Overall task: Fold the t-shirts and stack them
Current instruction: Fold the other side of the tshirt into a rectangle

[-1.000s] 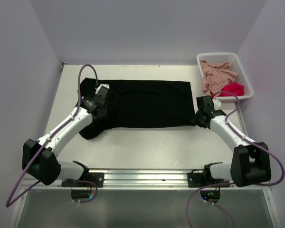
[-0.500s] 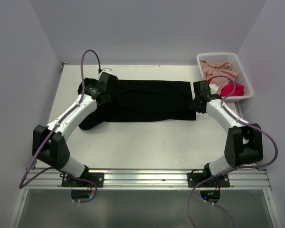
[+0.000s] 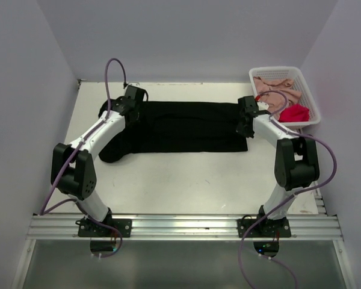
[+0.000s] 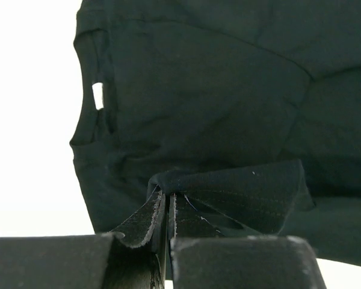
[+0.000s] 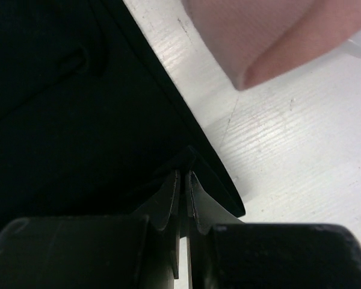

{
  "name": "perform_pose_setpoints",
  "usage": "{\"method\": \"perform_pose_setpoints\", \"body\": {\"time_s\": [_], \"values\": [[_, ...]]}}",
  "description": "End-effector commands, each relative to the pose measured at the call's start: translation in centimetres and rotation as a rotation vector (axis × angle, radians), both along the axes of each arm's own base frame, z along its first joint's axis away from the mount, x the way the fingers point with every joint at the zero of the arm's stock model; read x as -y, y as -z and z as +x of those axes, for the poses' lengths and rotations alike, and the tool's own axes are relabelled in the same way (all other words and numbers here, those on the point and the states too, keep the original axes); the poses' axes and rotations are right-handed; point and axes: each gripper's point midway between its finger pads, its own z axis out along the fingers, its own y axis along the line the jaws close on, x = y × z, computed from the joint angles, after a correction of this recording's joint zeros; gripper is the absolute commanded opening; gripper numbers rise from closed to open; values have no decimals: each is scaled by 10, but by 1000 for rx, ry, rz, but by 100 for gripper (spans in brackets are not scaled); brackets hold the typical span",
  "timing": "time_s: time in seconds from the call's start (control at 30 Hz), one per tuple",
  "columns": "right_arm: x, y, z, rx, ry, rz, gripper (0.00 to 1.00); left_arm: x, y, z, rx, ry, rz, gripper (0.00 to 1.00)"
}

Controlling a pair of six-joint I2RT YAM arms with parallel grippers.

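Both arms reach farther back than a second ago, the left claw [image 4: 166, 201] and right claw [image 5: 183, 180] each clamped on the black t-shirt [image 3: 186, 127], which lies across the far desk [image 3: 186, 180].

Stock of my table [image 3: 186, 180], white top. On it: one black t-shirt [image 3: 186, 126], partly lifted, lying sideways across the far half, left sleeve trailing toward me; one white lattice basket [image 3: 275, 70], far right corner, near the shirt's right edge.
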Motion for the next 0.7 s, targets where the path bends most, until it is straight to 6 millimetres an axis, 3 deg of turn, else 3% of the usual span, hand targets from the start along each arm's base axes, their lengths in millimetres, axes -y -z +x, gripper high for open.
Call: {"method": "perform_pose_setpoints", "body": {"time_s": [0.0,0.17,0.57,0.63,0.67], "values": [[6,-12,18,51,16,-39,3,-8,-34,27,131,-29,-6,0],[6,-12,25,54,18,-48,3,-8,-52,38,175,-20,-5,0],[5,-17,44,76,18,-53,4,5,-47,63,167,18,-19,0],[6,-17,45,77,22,-59,11,6,-41,65,157,23,-19,0],[6,-17,45,75,21,-60,26,7,-40,66,152,20,-18,1]]}}
